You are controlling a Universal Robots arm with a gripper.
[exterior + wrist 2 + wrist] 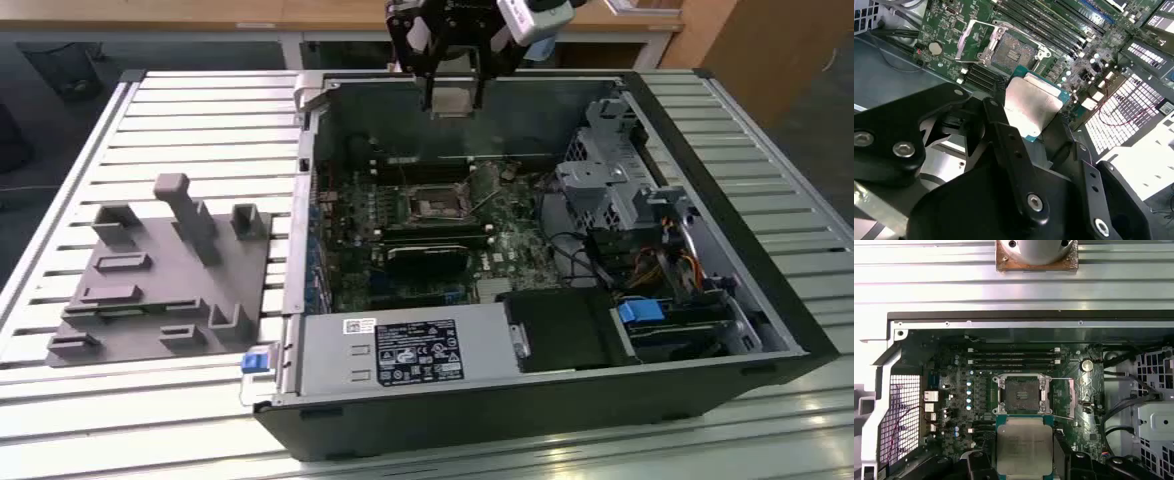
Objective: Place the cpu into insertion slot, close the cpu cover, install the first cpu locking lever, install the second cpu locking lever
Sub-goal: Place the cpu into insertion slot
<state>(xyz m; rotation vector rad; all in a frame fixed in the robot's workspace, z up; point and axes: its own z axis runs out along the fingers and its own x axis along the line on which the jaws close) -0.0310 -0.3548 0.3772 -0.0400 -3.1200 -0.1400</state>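
Note:
My gripper [451,88] hangs above the board inside the open computer case, shut on the cpu [453,99], a flat silver-grey square chip on a green base. In both wrist views the cpu [1031,107] [1024,447] sits between the black fingers [1004,135]. The insertion slot [437,207] [1013,50] [1021,392] lies bare on the green board, below and ahead of the chip. The cpu cover [972,41] [1064,397], a thin silvery frame, stands swung open at the slot's side.
A black heatsink block [427,262] sits just in front of the slot, with long memory slots [1014,357] beside it. A power supply [400,352] and metal drive cage [614,190] fill the case's near and right parts. A grey fixture [160,270] lies on the slatted table at the exterior view's left.

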